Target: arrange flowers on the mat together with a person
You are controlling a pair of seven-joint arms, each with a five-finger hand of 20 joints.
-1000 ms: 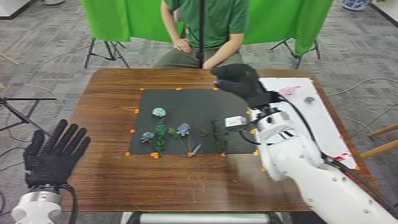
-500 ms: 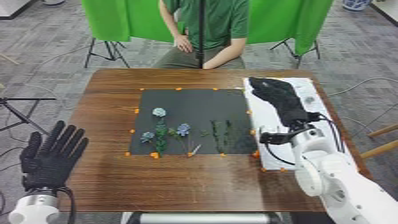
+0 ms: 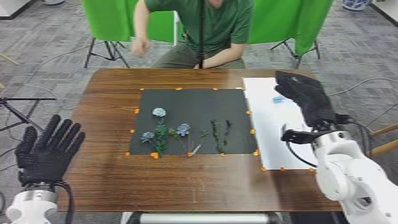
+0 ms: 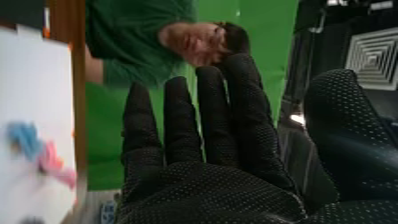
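A soft blue flower (image 3: 278, 100) and a pink flower (image 4: 56, 165) lay on the white flat sheet (image 3: 271, 132), beside the right hand's (image 3: 307, 95) fingers. Those fingers were straight and a bit spread, with nothing in their grip. Left of them, light blue flowers (image 3: 159, 112) with green stems (image 3: 161, 145) lay on the black mat (image 3: 195, 102). White sheet filled the room between fingers and mat. The brown wooden table's (image 3: 178, 187) right edge was near them. The left hand's (image 3: 46, 162) fingers fanned out straight, just past the left edge.
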